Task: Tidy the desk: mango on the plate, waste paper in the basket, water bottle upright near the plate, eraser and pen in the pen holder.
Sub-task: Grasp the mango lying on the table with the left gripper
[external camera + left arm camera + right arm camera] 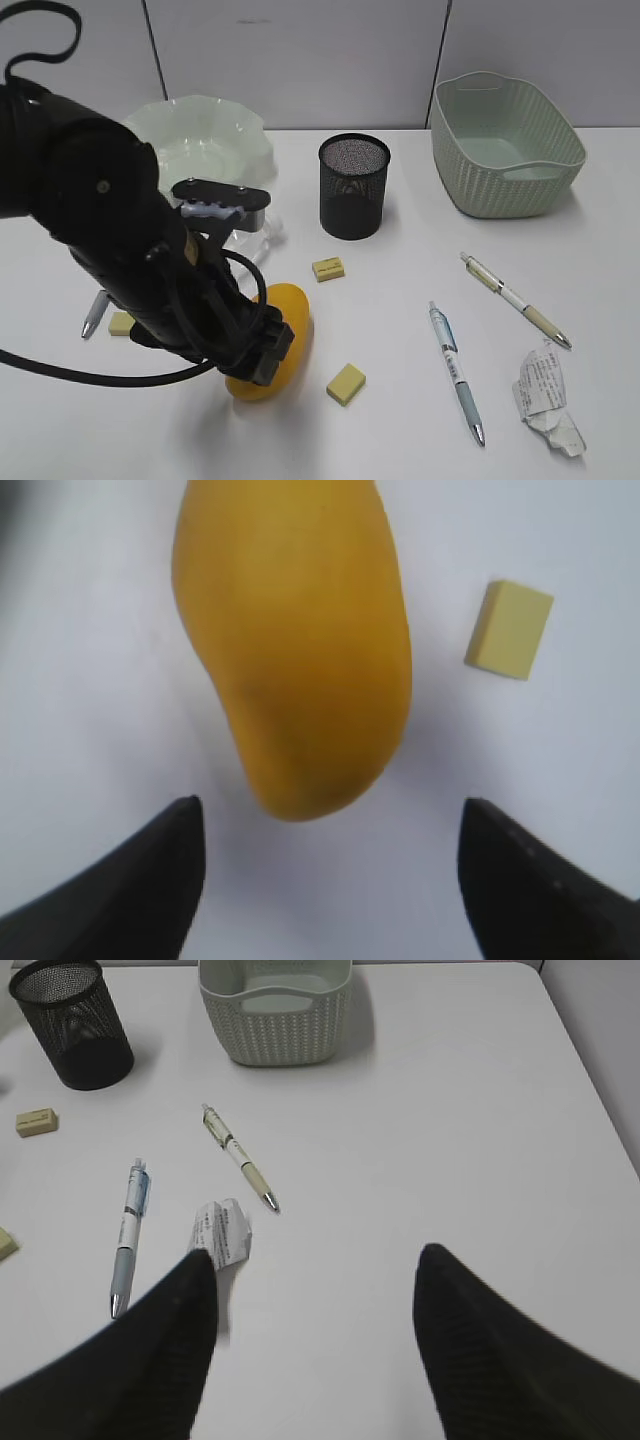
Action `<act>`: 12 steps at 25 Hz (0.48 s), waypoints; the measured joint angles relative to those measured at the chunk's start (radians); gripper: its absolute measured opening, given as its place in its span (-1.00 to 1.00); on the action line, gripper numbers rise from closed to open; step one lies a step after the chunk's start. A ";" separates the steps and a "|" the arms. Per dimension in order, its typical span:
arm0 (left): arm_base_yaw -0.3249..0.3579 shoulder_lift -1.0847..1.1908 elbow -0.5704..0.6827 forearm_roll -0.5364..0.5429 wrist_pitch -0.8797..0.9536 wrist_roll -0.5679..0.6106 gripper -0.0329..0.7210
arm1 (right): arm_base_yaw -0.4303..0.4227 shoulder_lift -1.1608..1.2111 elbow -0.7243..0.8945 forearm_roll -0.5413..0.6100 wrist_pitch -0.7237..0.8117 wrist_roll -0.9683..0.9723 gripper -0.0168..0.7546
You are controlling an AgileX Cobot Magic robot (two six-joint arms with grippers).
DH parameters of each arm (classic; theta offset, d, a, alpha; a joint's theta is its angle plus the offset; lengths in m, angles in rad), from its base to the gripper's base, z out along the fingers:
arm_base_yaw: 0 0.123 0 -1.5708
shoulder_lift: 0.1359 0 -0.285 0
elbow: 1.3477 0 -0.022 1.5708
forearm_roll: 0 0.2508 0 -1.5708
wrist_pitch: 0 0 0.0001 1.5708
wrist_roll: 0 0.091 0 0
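The yellow-orange mango (281,318) lies on the white desk (400,300), left of centre. My left gripper (330,805) hangs open just over it, and the mango's (295,650) near end sits level with the two fingertips without touching them. My right gripper (318,1253) is open above bare desk, the waste paper (222,1230) beside its left fingertip. Two pens (515,298) (456,370) and the waste paper (545,400) lie at the right. Small yellow erasers (328,268) (346,383) (121,322) are scattered about. A clear bit of the water bottle (260,235) shows behind my left arm.
The wavy green plate (215,130) stands at the back left, the black mesh pen holder (352,185) in the middle and the green basket (505,145) at the back right. A third pen (95,315) lies left of my arm.
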 joint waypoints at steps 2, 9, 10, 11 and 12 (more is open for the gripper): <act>0.000 0.019 0.000 0.000 -0.028 -0.001 0.70 | 0.000 0.000 0.000 0.000 0.000 0.000 0.32; 0.000 0.102 -0.002 0.009 -0.114 -0.003 0.75 | 0.000 0.000 0.000 0.000 0.000 0.000 0.32; 0.000 0.113 -0.002 0.010 -0.126 -0.003 0.75 | 0.000 0.000 0.000 0.000 0.000 0.000 0.32; 0.000 0.126 -0.002 0.011 -0.137 -0.003 0.75 | 0.000 0.000 0.000 0.000 0.000 0.000 0.32; 0.000 0.138 -0.002 0.012 -0.153 -0.003 0.75 | 0.000 0.000 0.000 0.000 0.000 0.000 0.32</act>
